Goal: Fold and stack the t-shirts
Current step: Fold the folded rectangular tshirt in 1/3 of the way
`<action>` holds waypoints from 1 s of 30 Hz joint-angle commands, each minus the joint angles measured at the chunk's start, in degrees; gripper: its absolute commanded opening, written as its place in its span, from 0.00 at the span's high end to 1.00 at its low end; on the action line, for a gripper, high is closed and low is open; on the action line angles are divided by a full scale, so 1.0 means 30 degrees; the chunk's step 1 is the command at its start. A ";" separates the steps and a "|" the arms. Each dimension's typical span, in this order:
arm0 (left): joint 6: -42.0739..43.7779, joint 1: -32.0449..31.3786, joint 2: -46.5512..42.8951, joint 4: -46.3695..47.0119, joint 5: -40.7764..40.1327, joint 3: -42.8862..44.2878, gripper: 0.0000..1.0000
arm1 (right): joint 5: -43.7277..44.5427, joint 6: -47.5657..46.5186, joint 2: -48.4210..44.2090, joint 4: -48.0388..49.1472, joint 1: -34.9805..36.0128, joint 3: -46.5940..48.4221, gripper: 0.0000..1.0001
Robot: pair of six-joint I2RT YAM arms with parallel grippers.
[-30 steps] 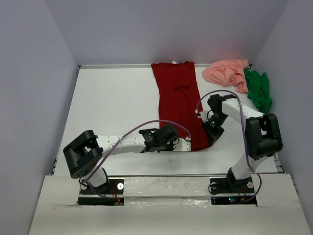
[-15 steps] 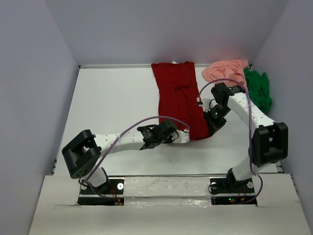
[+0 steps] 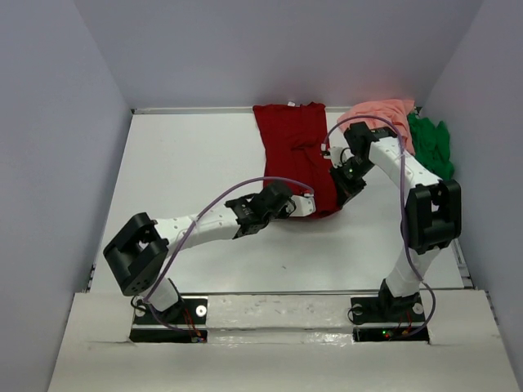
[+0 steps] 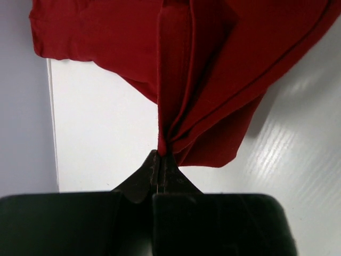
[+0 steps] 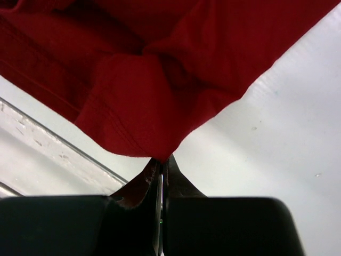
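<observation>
Upper centre, dark red t-shirt (image 3: 292, 143) runs top-to-bottom, collar uppermost; left tool (image 4: 161, 162) and right tool (image 5: 161, 165) both clamp its hem.

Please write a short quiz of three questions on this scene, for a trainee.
1. True or false: the left gripper and the right gripper are each shut on the red shirt.
2. Fill in: the pink shirt and the green shirt lie bunched in the far ___ corner.
3. Which shirt lies farthest right in the top view? A red shirt, B pink shirt, C green shirt.
Key: 1 true; 2 right; 3 C.
</observation>
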 commanded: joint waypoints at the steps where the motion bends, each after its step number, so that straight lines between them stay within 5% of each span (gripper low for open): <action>1: 0.0562 0.0365 0.0182 0.1102 -0.0636 0.0932 1.00 | -0.0451 0.0444 0.0630 0.0804 -0.0128 0.1588 1.00; 30: 0.1383 0.2796 0.4078 0.4150 -0.2101 0.4505 1.00 | 0.2274 0.1558 0.4380 0.3030 -0.0128 0.6628 1.00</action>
